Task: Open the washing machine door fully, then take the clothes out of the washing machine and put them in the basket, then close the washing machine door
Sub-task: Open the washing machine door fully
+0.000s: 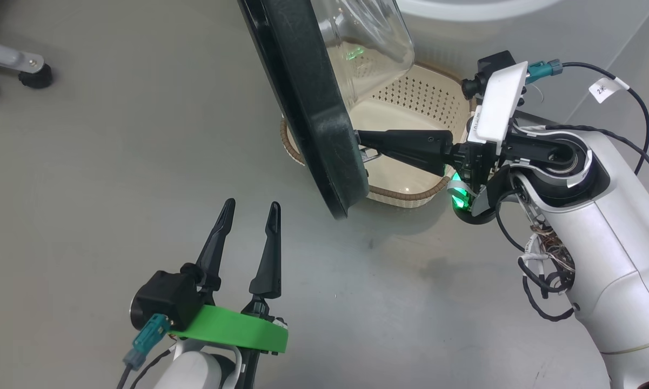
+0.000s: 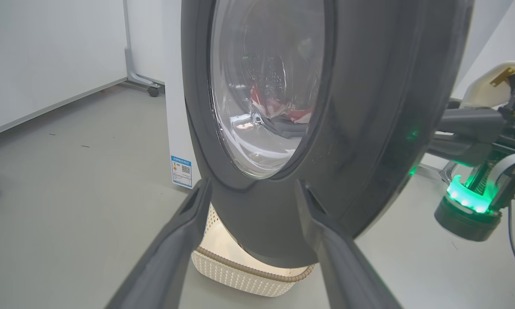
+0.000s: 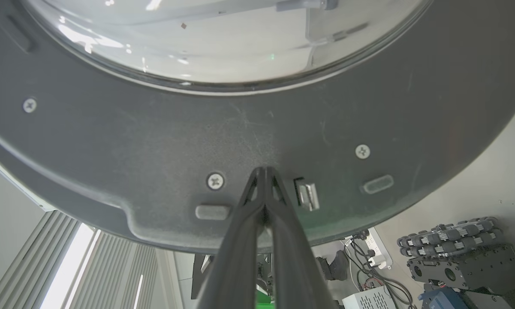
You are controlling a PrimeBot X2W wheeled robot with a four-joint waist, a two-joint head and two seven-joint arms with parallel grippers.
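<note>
Against the inner rim of the washing machine door [image 1: 308,108], the right claw [image 1: 359,141] is closed with its fingers pressed together, gripping nothing. Its tips meet the dark plastic just beside the metal latch [image 3: 306,193]. The left claw [image 1: 251,208] hangs wide open and empty over the floor [image 1: 113,189], near the door's outer face but apart from it.

Door: partly open, standing edge-on in the head view. Judged rigid, fairly heavy and hinged. The glossy rim looks slippery to pinch, so a push on the latch-side rim, far from the hinge, should serve better than a grasp. The glass bowl [image 2: 266,86] is best left untouched.

Basket [image 1: 410,194]: on the floor directly below the door, partly hidden by it. The part of its interior that shows is empty. Judged light and liable to slide if knocked.

Washing machine [image 2: 176,107]: the clothes [image 2: 278,105] are in the drum, seen as red and white through the glass. Judged soft, light and limp; take them by pinching a bunched fold.
</note>
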